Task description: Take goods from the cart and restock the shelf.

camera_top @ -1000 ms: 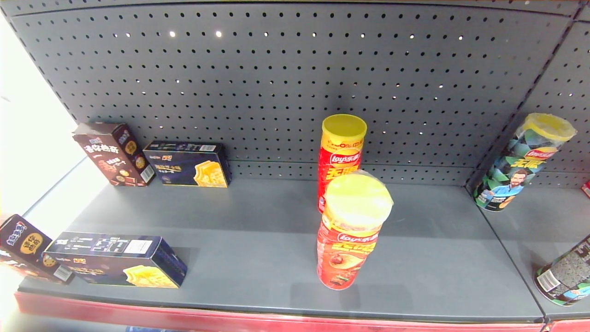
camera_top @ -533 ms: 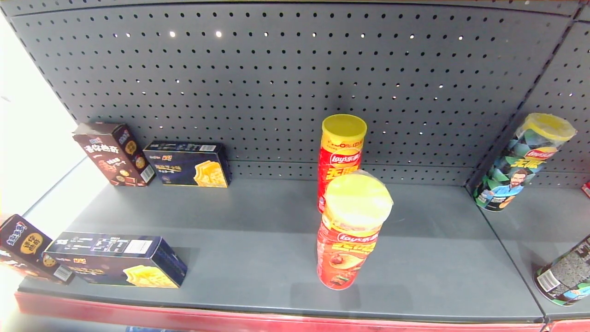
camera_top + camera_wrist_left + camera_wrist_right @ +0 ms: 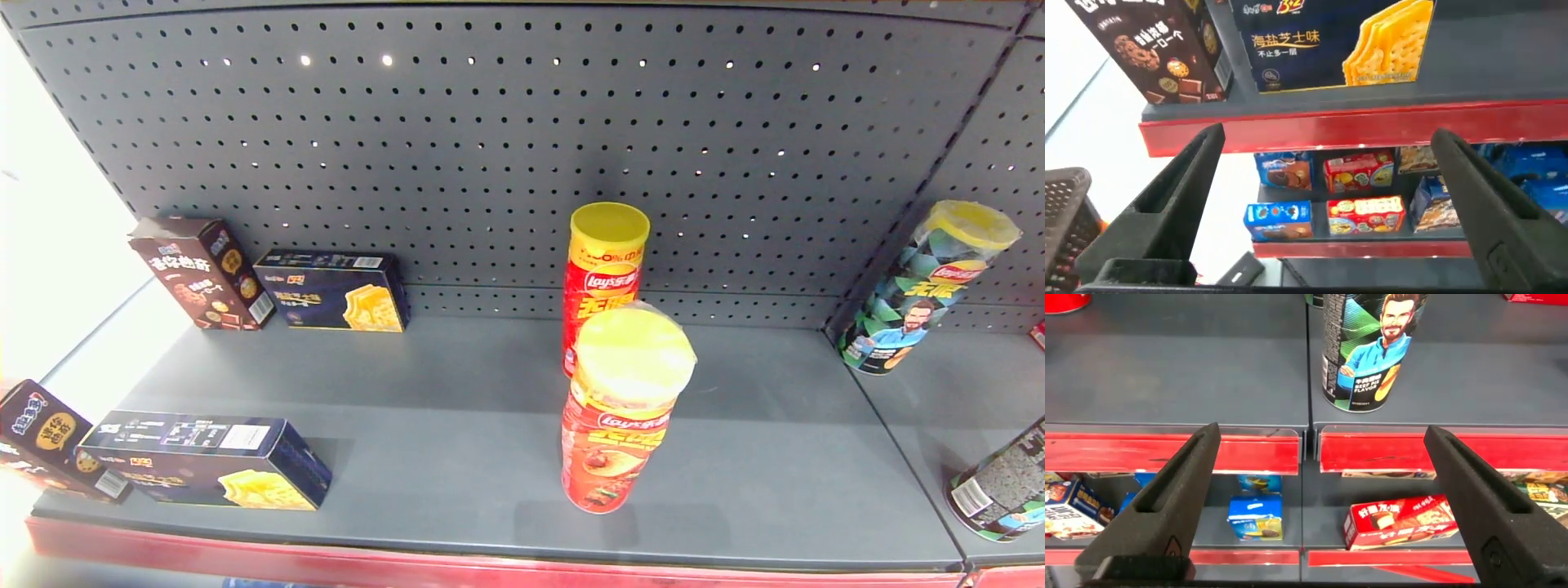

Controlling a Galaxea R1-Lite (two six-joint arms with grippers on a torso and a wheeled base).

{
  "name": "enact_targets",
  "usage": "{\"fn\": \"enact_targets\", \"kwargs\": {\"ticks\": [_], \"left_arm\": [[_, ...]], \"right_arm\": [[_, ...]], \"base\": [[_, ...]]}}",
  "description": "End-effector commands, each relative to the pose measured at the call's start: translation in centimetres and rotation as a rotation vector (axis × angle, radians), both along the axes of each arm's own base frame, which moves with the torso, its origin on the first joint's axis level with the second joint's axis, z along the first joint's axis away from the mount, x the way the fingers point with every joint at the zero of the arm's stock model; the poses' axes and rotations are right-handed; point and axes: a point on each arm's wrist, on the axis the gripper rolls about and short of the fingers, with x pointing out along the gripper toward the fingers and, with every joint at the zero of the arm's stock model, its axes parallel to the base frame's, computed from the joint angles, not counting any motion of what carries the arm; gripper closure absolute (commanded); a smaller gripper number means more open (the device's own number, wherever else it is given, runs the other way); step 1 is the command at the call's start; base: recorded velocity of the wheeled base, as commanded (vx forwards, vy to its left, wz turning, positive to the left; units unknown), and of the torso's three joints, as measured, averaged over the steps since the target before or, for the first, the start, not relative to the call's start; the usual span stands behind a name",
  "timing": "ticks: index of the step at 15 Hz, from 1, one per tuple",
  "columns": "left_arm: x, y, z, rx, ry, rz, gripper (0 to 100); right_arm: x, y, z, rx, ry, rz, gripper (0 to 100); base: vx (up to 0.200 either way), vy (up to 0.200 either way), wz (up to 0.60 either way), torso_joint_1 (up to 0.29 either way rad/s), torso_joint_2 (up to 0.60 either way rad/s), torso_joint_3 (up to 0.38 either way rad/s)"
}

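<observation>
Two red cans stand upright mid-shelf [image 3: 424, 482], the front can [image 3: 622, 425] just before the back can [image 3: 606, 269]. Near the left front corner lies a blue box [image 3: 208, 461]. Left gripper [image 3: 1327, 135] and right gripper [image 3: 1323, 433] both gape empty, facing the shelf's red edge.

Dark grey perforated back panel [image 3: 490, 122] across the upper frame, pinpoints of light through its holes, grey shelf deck [image 3: 457, 425] below, red front edge [image 3: 408, 565], glaring white light [image 3: 41, 212] at left

Both upright — front red can [image 3: 618, 425] stands before rear red can [image 3: 606, 273].
</observation>
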Motion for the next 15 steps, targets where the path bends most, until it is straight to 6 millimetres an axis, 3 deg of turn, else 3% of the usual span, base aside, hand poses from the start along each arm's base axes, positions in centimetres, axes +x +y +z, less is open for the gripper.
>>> {"fn": "enact_targets", "kwargs": {"ticks": [1,14,15], "left_arm": [[0.01,-0.03,0.0,-0.04,0.001,-0.01,0],[0.01,-0.03,0.0,-0.055,0.001,-0.008,0],[0.01,-0.03,0.0,-0.055,0.001,-0.008,0]], "right_arm": [[0.0,0.0,0.01,0.0,-0.001,-0.001,0],[0.0,0.02,0.02,-0.005,-0.002,0.007,0],[0.0,0.02,0.01,-0.002,-0.001,0.007,0]], "base": [[0.0,0.0,0.0,0.0,0.0,0.0],[0.0,0.0,0.0,0.0,0.0,0.0],[0.0,0.0,-0.6,0.002,0.01,0.007]]}}
